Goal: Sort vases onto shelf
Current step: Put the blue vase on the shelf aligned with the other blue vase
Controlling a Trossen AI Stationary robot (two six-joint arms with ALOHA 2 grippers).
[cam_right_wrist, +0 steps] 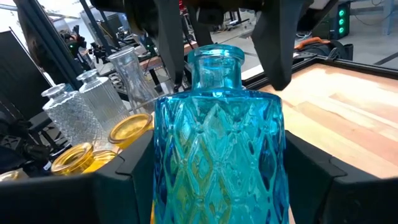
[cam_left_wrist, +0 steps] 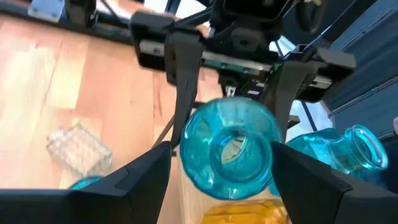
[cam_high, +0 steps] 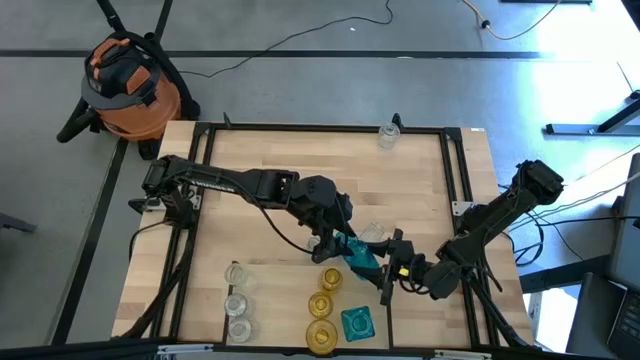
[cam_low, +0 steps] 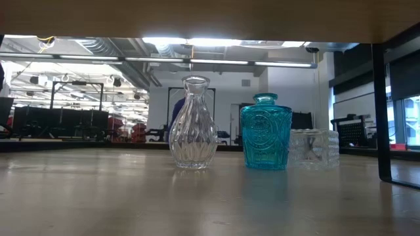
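A teal-blue vase (cam_high: 357, 257) (cam_right_wrist: 217, 149) with a diamond pattern hangs over the shelf (cam_high: 270, 160), near its middle and toward the near edge. My right gripper (cam_high: 385, 263) (cam_right_wrist: 219, 155) is shut on it. My left gripper (cam_high: 343, 245) (cam_right_wrist: 221, 78) is open. Its fingers (cam_right_wrist: 174, 56) stand on either side of the vase's neck (cam_right_wrist: 216, 68), with a gap showing beside one of them. The left wrist view looks into the vase's mouth (cam_left_wrist: 231, 146). My right gripper pinches the vase's wide body (cam_right_wrist: 163, 162) between its two fingers (cam_right_wrist: 124, 180), one on each side. The fingers come in about level from the table's right. The vase is lifted clear of the shelf, neck upward.
Clear vases (cam_high: 236, 300), amber vases (cam_high: 325, 305) and a teal vase (cam_high: 357, 322) stand in rows by the near edge. A clear square vase (cam_high: 372, 232) sits just beyond the grippers, and a clear vase (cam_high: 388, 135) at the far edge. Black frame rails (cam_high: 455, 170) border the shelf.
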